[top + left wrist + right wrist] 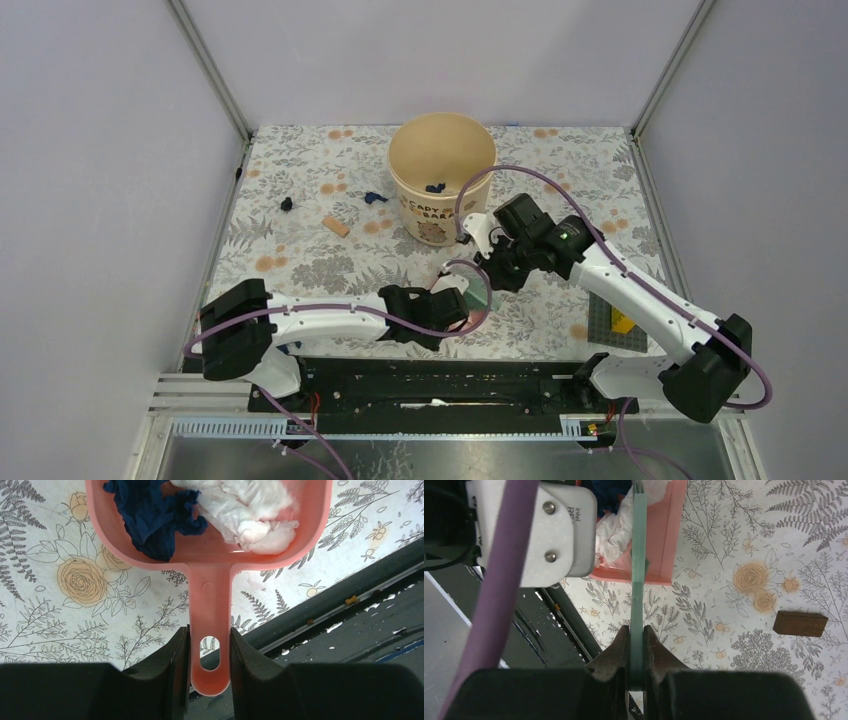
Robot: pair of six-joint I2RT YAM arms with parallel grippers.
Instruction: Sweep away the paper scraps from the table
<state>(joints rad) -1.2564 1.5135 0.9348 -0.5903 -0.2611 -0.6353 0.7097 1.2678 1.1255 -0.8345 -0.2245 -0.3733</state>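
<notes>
Two tiny dark blue paper scraps [287, 204] lie loose on the white, leaf-and-flower printed counter [300, 160]. In the overhead view they sit at about 10 o'clock from its middle, well apart from each other. One is a dark, rounded lump. The other, nearer the bin, is a ragged blue sliver. More blue bits show inside the tan waste bin [430, 215], which stands upright at 12 o'clock.

A larger crumpled dark blue piece [150, 515] lies in the left of the pink dustpan [210, 560], touching a wad of crumpled white paper [245, 510] on the right. The dustpan is at 6 o'clock, near the counter's front edge; whether it touches the counter cannot be told.

The left gripper [209, 640] has its jaws pinching the dustpan's handle from both sides. The right gripper [637, 635] has its jaws pressed onto a thin pale green blade [639, 555], seen edge-on, whose far part crosses the dustpan.

A small brown block [337, 226] lies at 9 o'clock, near the loose scraps. A dark grey baseplate [605, 320] carrying a yellow brick [622, 322] lies at 4 o'clock, partly hidden by the right arm.
</notes>
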